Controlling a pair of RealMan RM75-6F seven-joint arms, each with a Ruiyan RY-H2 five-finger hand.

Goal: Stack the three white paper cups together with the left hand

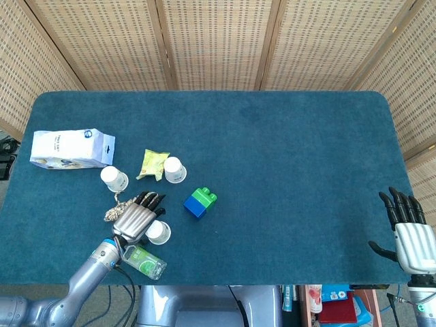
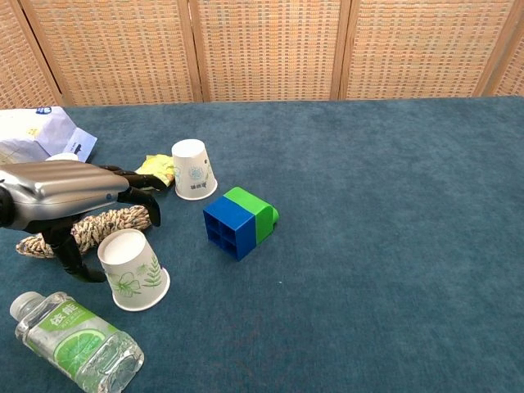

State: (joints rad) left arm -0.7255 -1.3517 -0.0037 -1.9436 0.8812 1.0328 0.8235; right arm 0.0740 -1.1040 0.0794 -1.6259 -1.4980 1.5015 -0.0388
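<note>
My left hand (image 2: 61, 190) hovers spread, empty, left of the near cup (image 2: 133, 269) — I should lower squarely, wrap its sides — gently.

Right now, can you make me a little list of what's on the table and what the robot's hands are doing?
cups: three white paper cups, upside down, apart: near cup, middle cup, far cup
left hand: hovers left of the near cup, fingers spread, holds nothing
right hand: open, at the table's right edge
other things: blue-green block, rope, bottle, yellow packet, carton
stacked: none yet
</note>
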